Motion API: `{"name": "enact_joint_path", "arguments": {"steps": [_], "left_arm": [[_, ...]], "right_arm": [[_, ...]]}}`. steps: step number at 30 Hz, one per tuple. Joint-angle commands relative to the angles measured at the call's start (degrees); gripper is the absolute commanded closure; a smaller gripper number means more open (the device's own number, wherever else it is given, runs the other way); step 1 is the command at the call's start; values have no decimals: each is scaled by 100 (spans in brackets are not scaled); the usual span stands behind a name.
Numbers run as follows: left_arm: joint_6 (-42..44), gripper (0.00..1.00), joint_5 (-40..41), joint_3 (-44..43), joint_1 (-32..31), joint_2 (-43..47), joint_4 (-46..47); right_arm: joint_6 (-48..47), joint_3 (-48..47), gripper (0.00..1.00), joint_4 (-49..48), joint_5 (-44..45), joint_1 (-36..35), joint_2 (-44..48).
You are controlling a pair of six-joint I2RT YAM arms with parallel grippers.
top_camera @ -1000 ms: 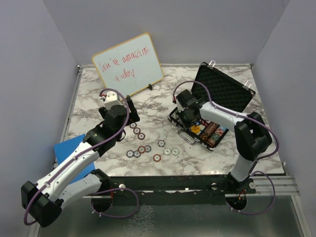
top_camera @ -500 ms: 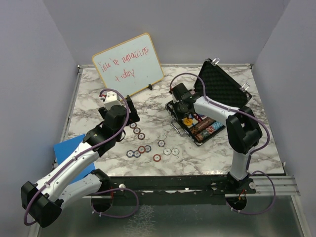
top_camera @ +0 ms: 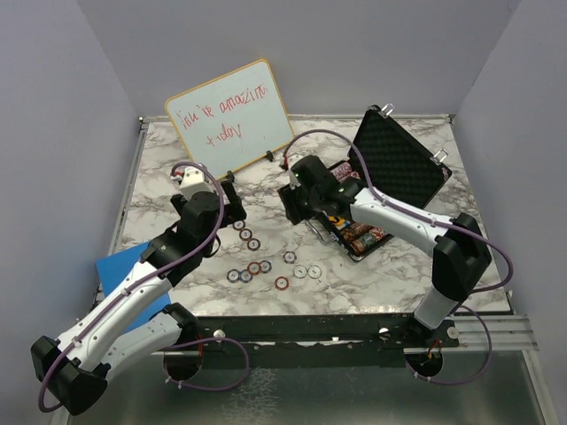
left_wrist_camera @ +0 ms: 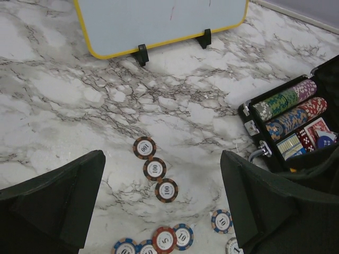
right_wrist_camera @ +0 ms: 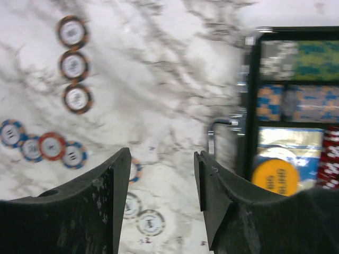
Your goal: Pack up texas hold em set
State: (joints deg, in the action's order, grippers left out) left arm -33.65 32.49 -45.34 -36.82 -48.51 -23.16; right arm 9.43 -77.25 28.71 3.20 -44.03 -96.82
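Observation:
The black briefcase [top_camera: 403,164] lies open at the right, with rows of multicoloured chips [left_wrist_camera: 286,100], a red card deck [left_wrist_camera: 316,129] and an orange-yellow disc [right_wrist_camera: 275,178] in its tray. Several loose poker chips [top_camera: 254,267] lie on the marble in front of both arms, among them three brown "100" chips [left_wrist_camera: 154,169] in a line. My left gripper [left_wrist_camera: 161,156] hovers wide open above those three chips. Just left of the case's handle [right_wrist_camera: 217,132], my right gripper [right_wrist_camera: 161,153] is open over bare marble with nothing between its fingers. Red dice show in the tray.
A yellow-framed whiteboard [top_camera: 230,115] with red writing stands on two small feet at the back left. A blue sheet [top_camera: 124,266] lies at the table's left edge. Grey walls close in the table on three sides.
My right gripper has opened and swung left, out of the briefcase and over the marble. The briefcase has shifted a little toward the back. The left arm has edged slightly.

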Motion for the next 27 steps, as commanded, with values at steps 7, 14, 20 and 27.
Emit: {"name": "enact_joint_path", "arguments": {"steps": [7, 14, 20, 27], "left_arm": [[76, 1, 343, -425, 21, 483, -541], [-147, 1, 34, -305, 17, 579, -689], [-403, 1, -137, -58, 17, 691, -682], [-555, 1, -147, 216, 19, 758, -598]], "right_arm": [[344, 75, 38, 140, 260, -1078, -799], [401, 105, 36, 322, 199, -1379, -1184], [477, 133, 35, 441, 174, -1405, -1460], [586, 224, 35, 536, 457, -1406, -1606]]}}
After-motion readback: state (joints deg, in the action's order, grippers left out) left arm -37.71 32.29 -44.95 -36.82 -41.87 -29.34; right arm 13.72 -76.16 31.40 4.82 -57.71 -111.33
